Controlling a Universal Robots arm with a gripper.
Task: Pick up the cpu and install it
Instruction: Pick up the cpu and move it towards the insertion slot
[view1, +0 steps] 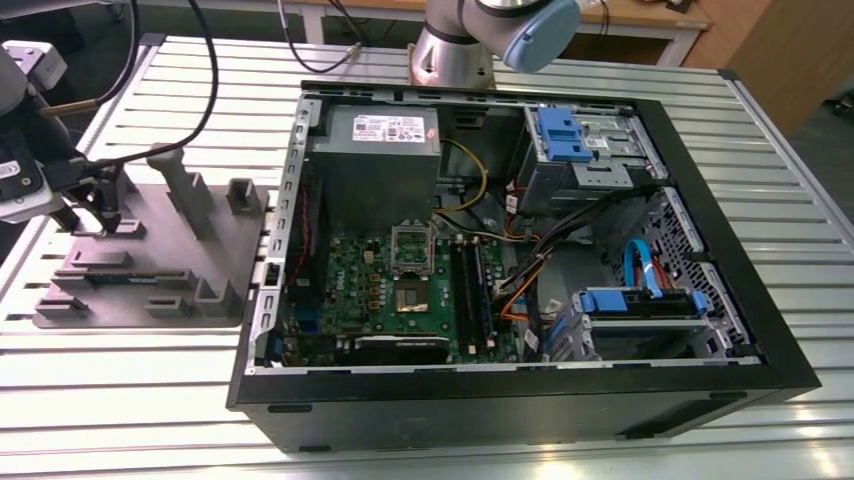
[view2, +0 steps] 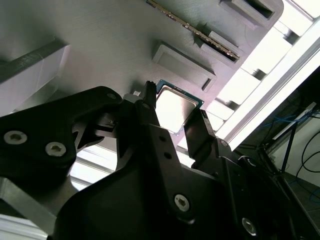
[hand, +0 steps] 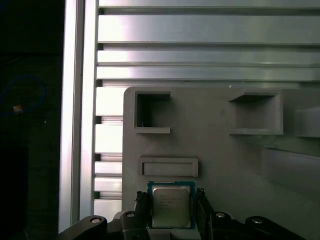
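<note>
The cpu (hand: 171, 206), a small square chip with a pale metal top, is held just above the grey fixture tray (hand: 215, 155) beside a raised ridge. My gripper (hand: 171, 200) has one black finger tight against each of two opposite edges of the chip. The second wrist view shows the same grip, with the cpu (view2: 172, 107) between the two fingers (view2: 197, 132). In the exterior view my gripper (view1: 91, 215) stands low over the far left part of the tray (view1: 147, 260). The green motherboard (view1: 400, 290) lies in the open computer case, well to the exterior view's right of the gripper.
The black computer case (view1: 534, 390) lies open on the slatted aluminium table (view1: 134, 400). Inside it are a grey power supply (view1: 380, 140), blue drive brackets (view1: 641, 300) and loose cables. Upright grey posts (view1: 180, 185) rise from the tray. The arm's base (view1: 461, 50) stands behind the case.
</note>
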